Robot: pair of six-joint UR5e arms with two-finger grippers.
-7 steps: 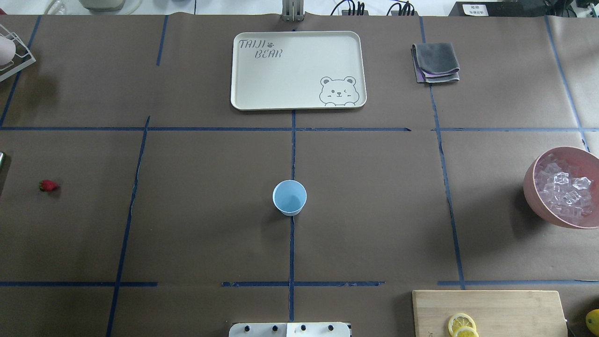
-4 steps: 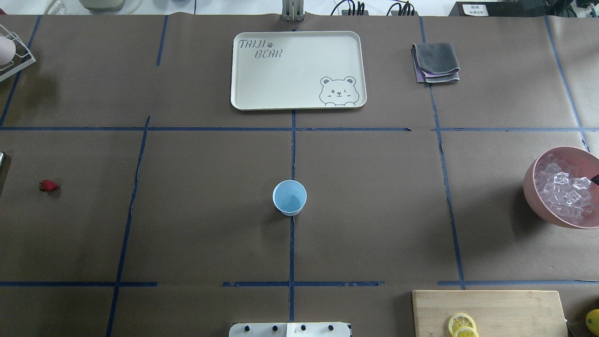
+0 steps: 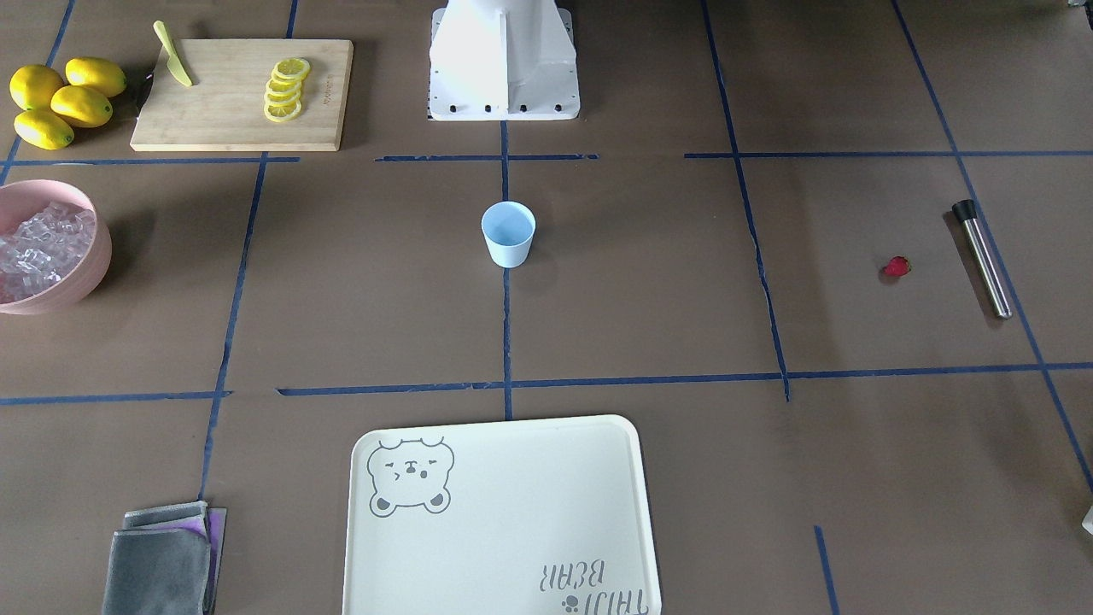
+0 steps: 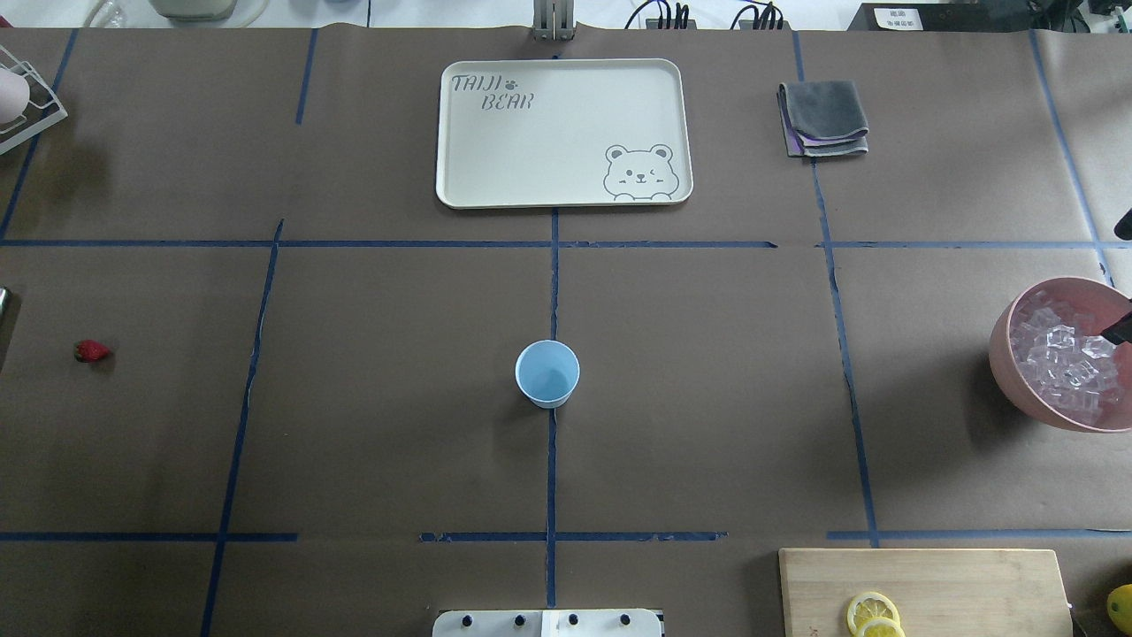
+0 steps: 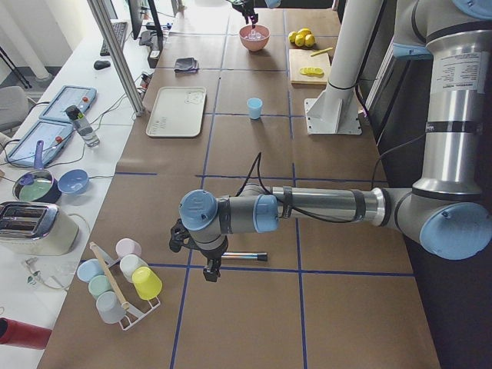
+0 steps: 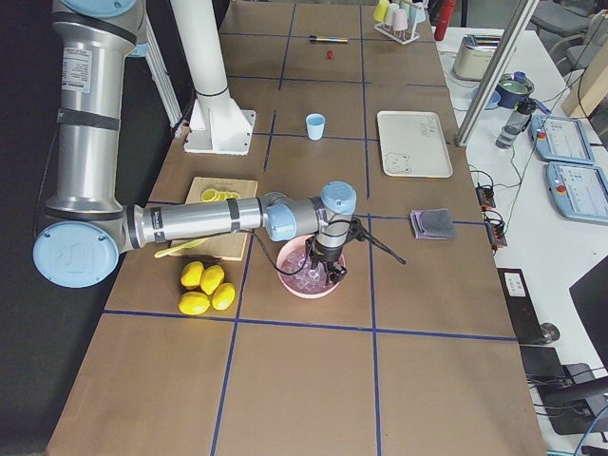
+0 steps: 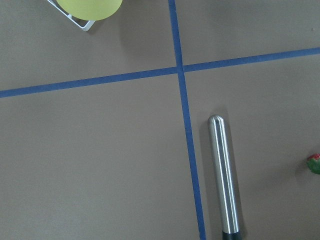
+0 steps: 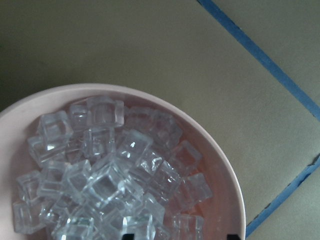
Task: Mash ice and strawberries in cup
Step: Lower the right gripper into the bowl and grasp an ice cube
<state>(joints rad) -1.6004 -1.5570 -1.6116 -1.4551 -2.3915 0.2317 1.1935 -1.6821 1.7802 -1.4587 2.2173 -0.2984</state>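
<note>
The light-blue cup (image 4: 547, 373) (image 3: 508, 233) stands upright and empty mid-table. A single red strawberry (image 4: 91, 351) (image 3: 896, 267) lies far to its left, also at the left wrist view's right edge (image 7: 314, 163). Ice (image 4: 1066, 358) (image 8: 110, 175) fills the pink bowl (image 4: 1004, 354) at the far right. My right gripper (image 8: 180, 235) (image 6: 331, 274) hangs over the ice, open, its dark tips spread with nothing held. One fingertip (image 4: 1120, 329) pokes in at the overhead view's right edge. My left gripper (image 5: 211, 269) hovers beside the strawberry; I cannot tell whether it is open or shut.
A steel muddler (image 3: 982, 258) (image 7: 222, 175) lies beyond the strawberry. A cream tray (image 4: 563, 133) and a folded grey cloth (image 4: 824, 118) sit at the far side. A cutting board (image 3: 243, 94) holds lemon slices and a knife, with whole lemons (image 3: 60, 102) beside it. A cup rack (image 5: 123, 280) stands at the left end.
The right gripper's dark fingertip has come further into the overhead view over the pink bowl. A second dark part now shows at the right edge above the bowl. Nothing else moved.
</note>
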